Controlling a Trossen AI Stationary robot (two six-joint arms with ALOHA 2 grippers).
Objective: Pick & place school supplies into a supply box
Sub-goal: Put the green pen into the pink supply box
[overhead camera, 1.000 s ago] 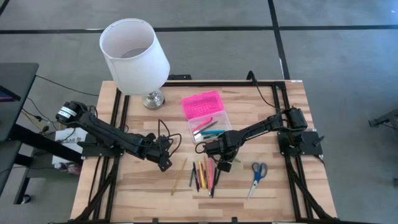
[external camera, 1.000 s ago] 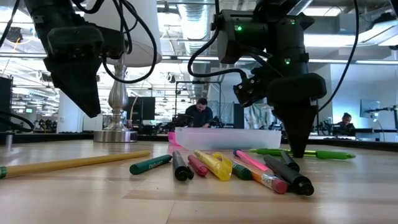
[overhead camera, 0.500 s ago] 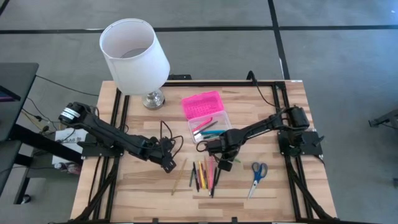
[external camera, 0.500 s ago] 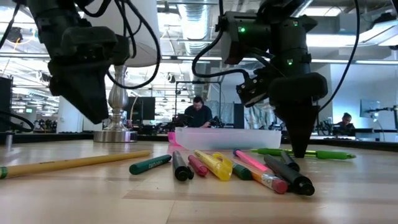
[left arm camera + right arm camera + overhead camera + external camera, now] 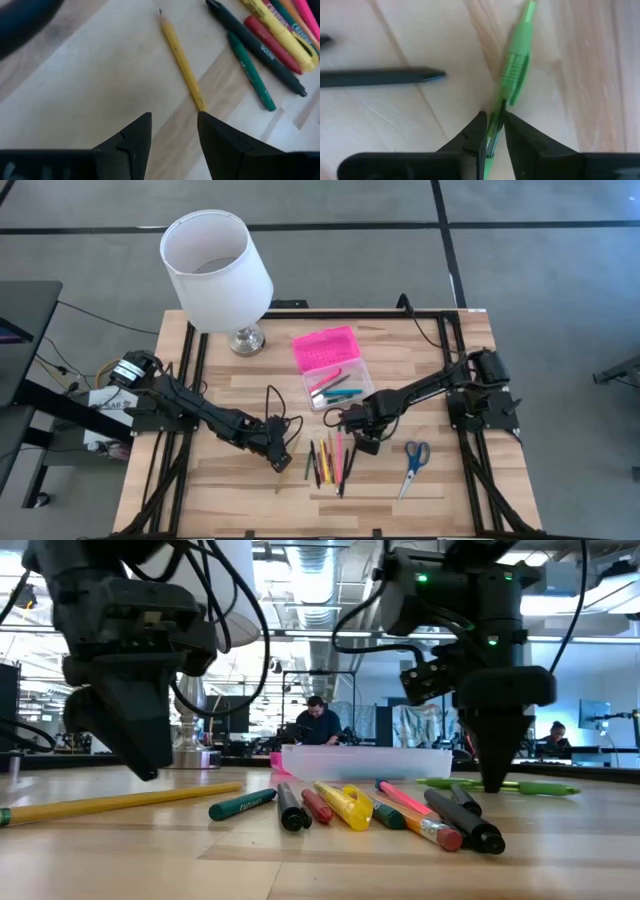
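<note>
My right gripper (image 5: pixel 491 131) is part open over the green pen (image 5: pixel 512 80) at its clear end, fingertips down on the tabletop (image 5: pixel 230 500), low enough to lift so thin a thing. My left gripper (image 5: pixel 172 130) hangs spread above the yellow pencil (image 5: pixel 182 62), its fingertips short of the shaft. The other pens (image 5: pixel 330 460) lie toward the front edge; the supply box (image 5: pixel 335 375) stands open at the middle, ready to receive them.
</note>
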